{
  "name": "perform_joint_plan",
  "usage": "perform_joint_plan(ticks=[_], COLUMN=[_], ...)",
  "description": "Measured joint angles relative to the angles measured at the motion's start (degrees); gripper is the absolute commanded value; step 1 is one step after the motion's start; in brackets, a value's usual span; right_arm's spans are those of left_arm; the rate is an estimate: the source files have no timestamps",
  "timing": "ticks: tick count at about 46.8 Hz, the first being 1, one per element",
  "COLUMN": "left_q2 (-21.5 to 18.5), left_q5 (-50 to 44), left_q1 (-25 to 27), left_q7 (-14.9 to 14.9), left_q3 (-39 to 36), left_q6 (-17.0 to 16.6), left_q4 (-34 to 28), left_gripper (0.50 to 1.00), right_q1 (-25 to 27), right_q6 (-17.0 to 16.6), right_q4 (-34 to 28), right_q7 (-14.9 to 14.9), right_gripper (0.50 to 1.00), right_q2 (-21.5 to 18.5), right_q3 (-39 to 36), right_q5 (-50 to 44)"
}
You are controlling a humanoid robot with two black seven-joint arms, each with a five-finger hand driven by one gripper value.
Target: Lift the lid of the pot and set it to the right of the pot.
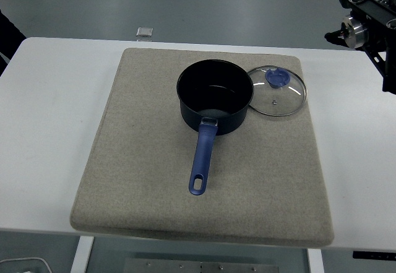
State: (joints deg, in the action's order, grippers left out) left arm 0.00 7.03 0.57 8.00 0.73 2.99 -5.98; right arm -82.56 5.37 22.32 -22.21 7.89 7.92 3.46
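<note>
A dark blue pot [215, 96] stands uncovered in the middle of a beige mat [148, 180], its blue handle [202, 158] pointing toward the near edge. The glass lid [276, 91] with its blue knob [276, 77] lies flat on the mat just right of the pot, its rim touching or nearly touching the pot's side. My right arm [368, 22] shows only as black joints in the top right corner, high and away from the lid. Its hand is past the picture's edge. No left hand shows.
The mat covers most of the white table [49, 130]. A small grey square [145, 31] lies at the table's far edge. A dark shape [7, 34] sits at the left edge.
</note>
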Motion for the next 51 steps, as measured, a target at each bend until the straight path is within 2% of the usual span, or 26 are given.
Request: perform_joint_plan(ticks=[10,16,23,33,41,51], left_q2=[0.0,0.0,0.0,0.0,0.0,0.0], left_q5=[0.0,0.0,0.0,0.0,0.0,0.0], left_q1=[0.01,0.0,-0.04,-0.01,0.0,-0.01], left_q7=[0.0,0.0,0.0,0.0,0.0,0.0], left_q3=[-0.02,-0.03,-0.03,-0.02,-0.02,0.0], left_q6=[0.0,0.0,0.0,0.0,0.0,0.0], left_q4=[0.0,0.0,0.0,0.01,0.01,0.0], left_gripper=[1.0,1.0,1.0,1.0,1.0,1.0], right_q1=[2.32,3.82,4.56,7.76,9.31,10.31], right_q6=[-0.34,-0.3,-1.16,-5.25,-7.13,-7.53], right_q4=[0.03,0.03,0.26,0.16,0.03,0.0], right_q7=[8.4,11.7,12.18,11.59,8.83,8.0], right_gripper=[0.899,0.899,0.899,0.899,0.901,0.901], right_q2=[-0.07,-0.07,-0.13,-0.88,-1.06,-1.09], right_q3=[-2.25,-5.7,-7.72,-11.5,-15.7,-16.76], right_q5=[11.21,16.02,16.74,16.32,16.27,16.14])
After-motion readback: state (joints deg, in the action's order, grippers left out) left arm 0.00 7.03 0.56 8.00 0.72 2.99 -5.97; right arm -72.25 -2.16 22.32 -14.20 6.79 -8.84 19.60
